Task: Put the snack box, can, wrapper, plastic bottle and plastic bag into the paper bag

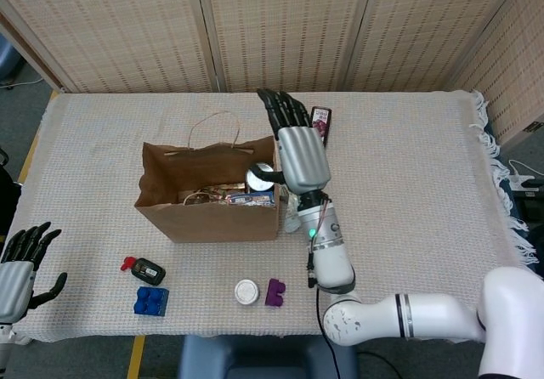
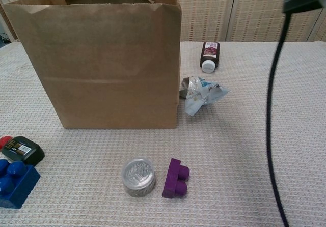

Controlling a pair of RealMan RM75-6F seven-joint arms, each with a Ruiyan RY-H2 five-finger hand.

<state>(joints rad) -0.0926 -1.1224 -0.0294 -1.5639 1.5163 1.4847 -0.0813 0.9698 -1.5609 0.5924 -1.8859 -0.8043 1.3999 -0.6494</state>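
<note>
at the far left of the head view my left hand hangs off the table edge, fingers apart, holding nothing. just inboard of it lie a red-and-black gadget and a blue brick, none of them my concern. the paper bag stands open mid-table, and from above i can see printed packaging and a can already inside, so i judge the job well underway, though i cannot tell exactly which items are in. in front of the bag sit a small round tin and a purple brick. my right hand reaches over the bag's right rim, fingers stretched out flat and empty. beyond it lies the plastic bottle, on its side and still out. the chest view adds what the arm hides from above: a crumpled plastic bag on the cloth, touching the paper bag's right wall. it cannot see into the bag, nor either hand. two items at least remain, i reckon.
</note>
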